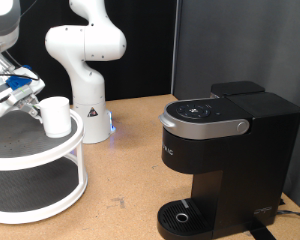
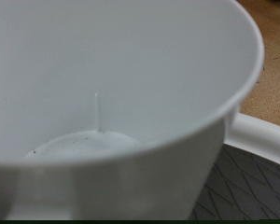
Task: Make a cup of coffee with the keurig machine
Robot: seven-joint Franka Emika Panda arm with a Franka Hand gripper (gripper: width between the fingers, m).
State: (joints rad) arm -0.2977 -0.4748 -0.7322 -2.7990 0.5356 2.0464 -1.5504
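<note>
White cup (image 2: 131,103) sits against the pincer (image 1: 32,108) atop a shelf (image 1: 40,150).

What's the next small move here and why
Probably lift the cup straight up off the white round shelf. The gripper sits at its rim, the wrist view is filled by the cup, and the keurig machine's drip tray is bare.

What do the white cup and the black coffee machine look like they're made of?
The cup looks like white plastic: smooth, opaque, with a thin rim. The keurig machine looks like matte black plastic with a grey-silver lid handle, probably painted plastic.
</note>
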